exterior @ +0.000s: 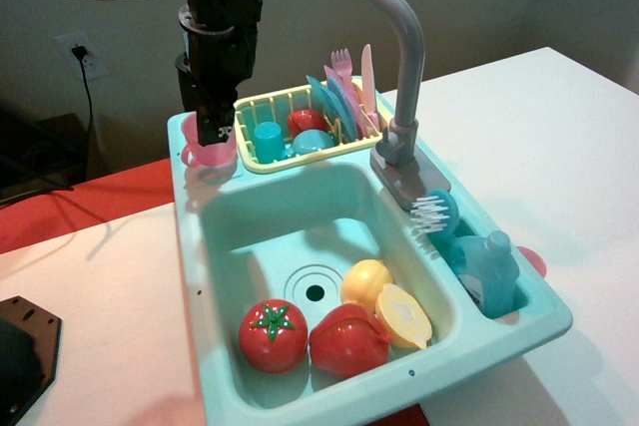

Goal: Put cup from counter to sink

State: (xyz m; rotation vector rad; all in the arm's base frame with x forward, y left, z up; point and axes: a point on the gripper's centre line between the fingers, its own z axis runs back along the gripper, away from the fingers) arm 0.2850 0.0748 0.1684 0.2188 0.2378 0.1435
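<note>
Tomato (273, 335) in sink (225, 226); claw (212, 132) seemingly pinching cup (208, 152) on counter (188, 197).

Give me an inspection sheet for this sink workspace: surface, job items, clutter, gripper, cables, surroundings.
Surface: white tabletop carrying the light-teal toy sink unit; red area behind on the left.
Job's things: pink cup on the counter at the back-left corner; sink basin holds other toys.
Clutter: tomato, red piece and yellow halves in the basin; yellow dish rack with a teal cup and cutlery; brush and blue bottle in the side tray.
Gripper: gripper down at the pink cup; grasp cannot be told.
Cables: black cable from the wall outlet; another along the arm.
Surroundings: plain wall, grey faucet, black object at the lower left.
</note>
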